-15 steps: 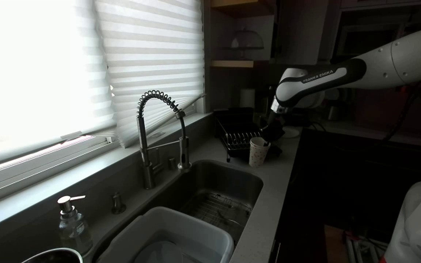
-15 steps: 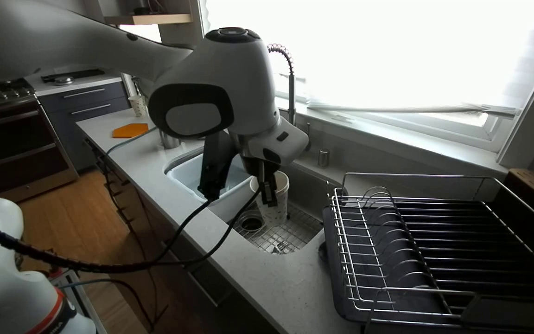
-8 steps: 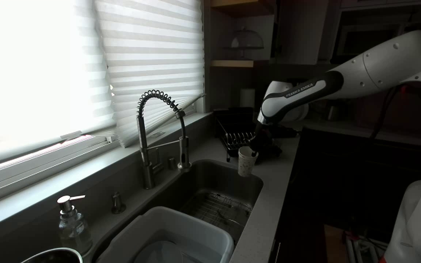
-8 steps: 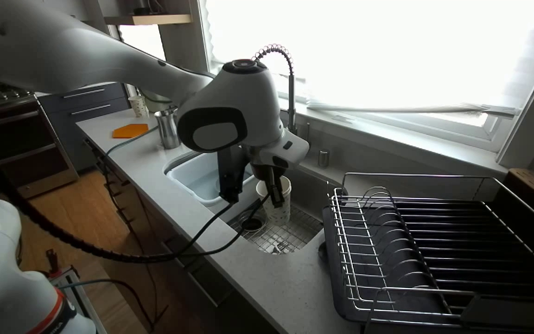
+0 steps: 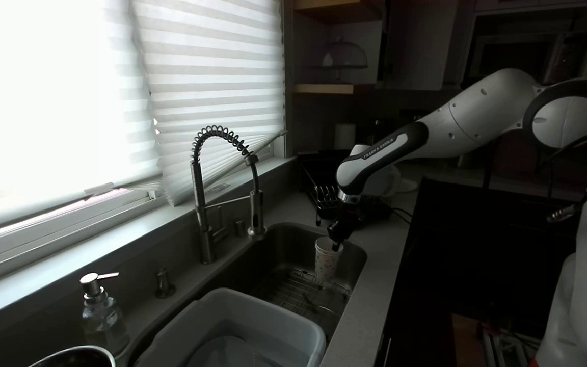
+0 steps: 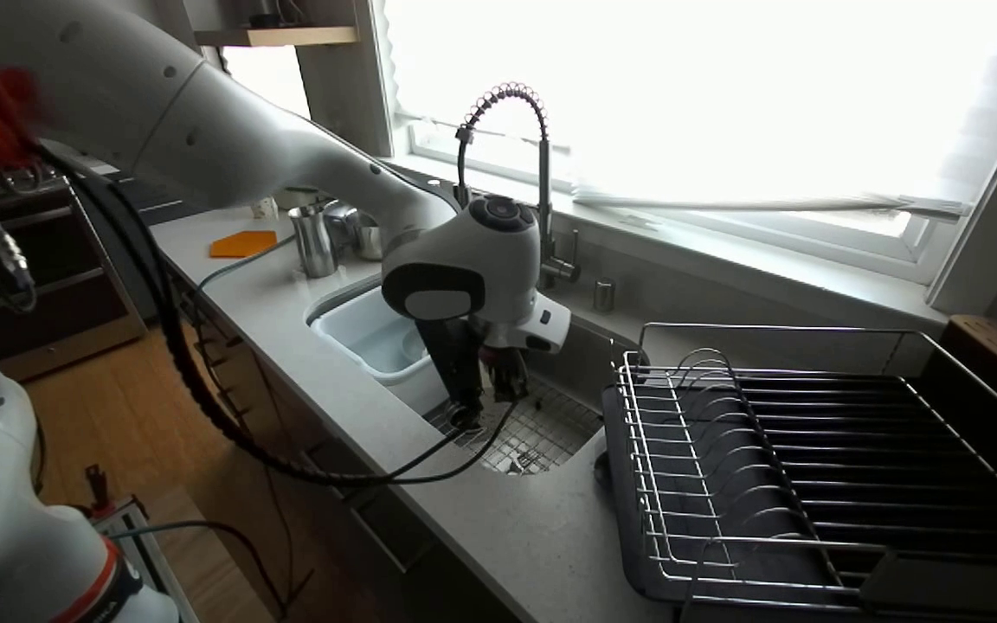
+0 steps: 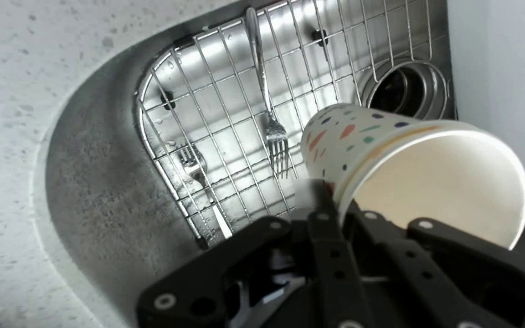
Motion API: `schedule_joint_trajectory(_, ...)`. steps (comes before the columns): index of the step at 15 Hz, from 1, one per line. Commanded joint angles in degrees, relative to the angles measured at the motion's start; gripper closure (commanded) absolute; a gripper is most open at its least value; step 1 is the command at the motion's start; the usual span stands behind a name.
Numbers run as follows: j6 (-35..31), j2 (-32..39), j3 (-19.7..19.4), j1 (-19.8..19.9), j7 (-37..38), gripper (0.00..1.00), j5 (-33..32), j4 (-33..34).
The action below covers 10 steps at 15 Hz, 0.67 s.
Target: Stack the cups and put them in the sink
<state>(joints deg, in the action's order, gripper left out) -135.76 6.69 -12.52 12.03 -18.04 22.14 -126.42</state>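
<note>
My gripper is shut on the rim of a pale speckled cup. In the wrist view one finger is inside the cup and one outside, and the cup looks empty, its mouth tilted towards the camera. Whether it is one cup or a nested stack I cannot tell. The cup hangs inside the sink, its base near the wire grid. In an exterior view the gripper hides this cup. Another speckled cup stands at the far counter end, mostly behind the arm.
A pale tub sits in the sink beside the cup. The arched spring tap rises behind. Forks lie at the sink bottom. A wire dish rack, metal pitcher and orange board are on the counter.
My gripper has carried the cup from higher up and nearer the dish rack down into the sink, towards the tub. The arm has lowered. The grip has not changed.
</note>
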Motion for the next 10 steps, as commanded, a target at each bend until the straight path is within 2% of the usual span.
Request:
schedule_joint_trajectory(1,2.1,5.9,1.9,1.8,-6.5,0.99,1.4,3.7)
schedule_joint_trajectory(2,0.2,2.9,2.0,1.4,-3.0,0.95,0.2,1.2)
schedule_joint_trajectory(7,0.4,5.6,2.7,2.1,-4.7,0.95,0.1,2.9)
schedule_joint_trajectory(8,0.5,4.7,3.2,1.8,-6.1,0.99,0.2,1.9)
schedule_joint_trajectory(10,-3.5,6.2,3.8,1.2,-5.5,0.99,-0.3,1.7)
